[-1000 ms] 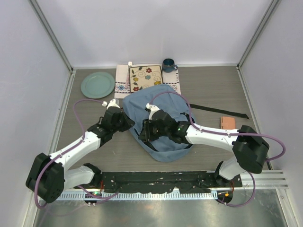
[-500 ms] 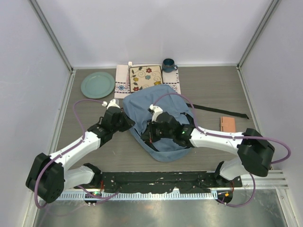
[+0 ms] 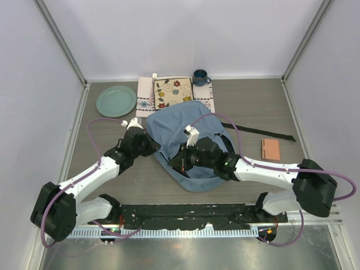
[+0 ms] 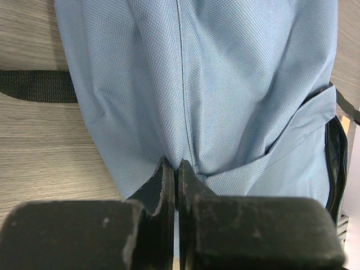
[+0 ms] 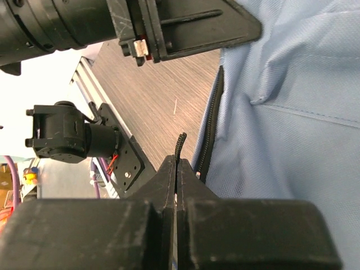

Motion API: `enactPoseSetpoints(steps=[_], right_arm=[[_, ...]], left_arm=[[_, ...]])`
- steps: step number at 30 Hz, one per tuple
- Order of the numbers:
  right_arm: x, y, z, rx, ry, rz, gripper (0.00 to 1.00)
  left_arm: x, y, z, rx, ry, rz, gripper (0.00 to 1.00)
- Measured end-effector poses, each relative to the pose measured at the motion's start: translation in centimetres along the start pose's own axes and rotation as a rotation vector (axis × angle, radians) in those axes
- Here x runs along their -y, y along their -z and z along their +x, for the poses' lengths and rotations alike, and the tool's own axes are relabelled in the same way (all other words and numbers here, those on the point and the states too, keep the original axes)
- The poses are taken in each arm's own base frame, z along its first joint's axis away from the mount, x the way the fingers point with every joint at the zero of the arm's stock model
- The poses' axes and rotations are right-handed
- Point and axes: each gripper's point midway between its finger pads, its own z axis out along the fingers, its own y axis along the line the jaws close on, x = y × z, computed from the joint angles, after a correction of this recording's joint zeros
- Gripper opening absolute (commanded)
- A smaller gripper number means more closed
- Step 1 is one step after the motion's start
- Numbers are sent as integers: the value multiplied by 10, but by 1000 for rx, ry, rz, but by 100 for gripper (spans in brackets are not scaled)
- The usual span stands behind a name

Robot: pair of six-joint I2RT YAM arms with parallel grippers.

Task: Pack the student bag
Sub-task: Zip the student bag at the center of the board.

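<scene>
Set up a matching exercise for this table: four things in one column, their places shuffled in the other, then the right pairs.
Things
1. round pale-green plate
2. dark blue mug
3. small reddish-brown rectangular case
4. large light-blue fabric backpack

Places
A. middle of the table
B. far edge, at the right end of the white embroidered cloth
C. far left
D. right side, near the black strap

Pairs: 1-C, 2-B, 3-D, 4-A

Count, table contents: student bag (image 3: 180, 121) ×1; green plate (image 3: 116, 100) ×1; blue mug (image 3: 200, 77) ×1; embroidered cloth mat (image 3: 145, 97) ×1; floral square piece (image 3: 173, 92) ×1; small orange-brown item (image 3: 271, 149) ×1; black strap (image 3: 264, 132) ×1.
</scene>
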Motion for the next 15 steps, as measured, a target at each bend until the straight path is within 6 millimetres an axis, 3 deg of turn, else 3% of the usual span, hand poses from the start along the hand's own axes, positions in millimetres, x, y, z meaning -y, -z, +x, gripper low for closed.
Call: enactPoseSetpoints(steps=[8, 15], right_arm=[[-5, 5, 10, -53, 36, -38, 1], [-13, 25, 19, -75, 74, -47, 1]], left_arm=[[-4, -3, 1, -17, 11, -10, 0], [-3, -4, -10, -17, 35, 1, 0]])
